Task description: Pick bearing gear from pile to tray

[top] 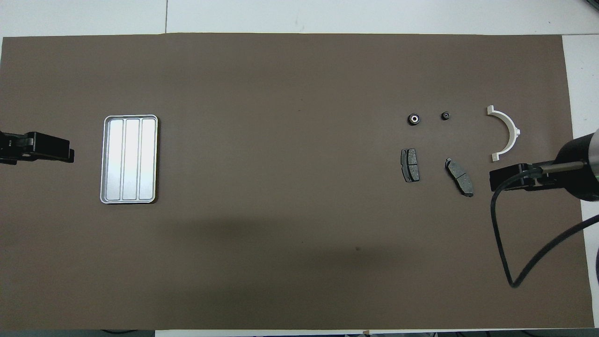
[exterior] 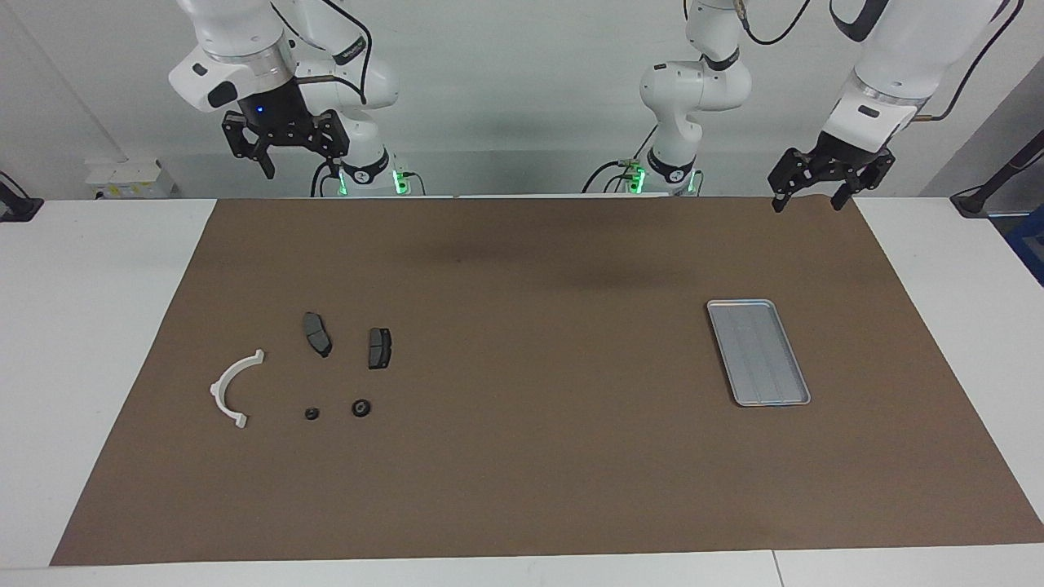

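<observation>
Facing view: the bearing gear [exterior: 361,407] is lying at lower left, below the brake pads [exterior: 379,348], under the right gripper [exterior: 270,160], which is hanging high with jaws open. Overhead view: the tray [top: 130,159] is sitting at mid-left beside the waiting, open left gripper [top: 61,150]

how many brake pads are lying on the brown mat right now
2. One brake pad lies nearer the white half-ring; the other brake pad sits beside it, toward the tray. Both are nearer the robots than the two small black round pieces. None appears hidden.
</observation>
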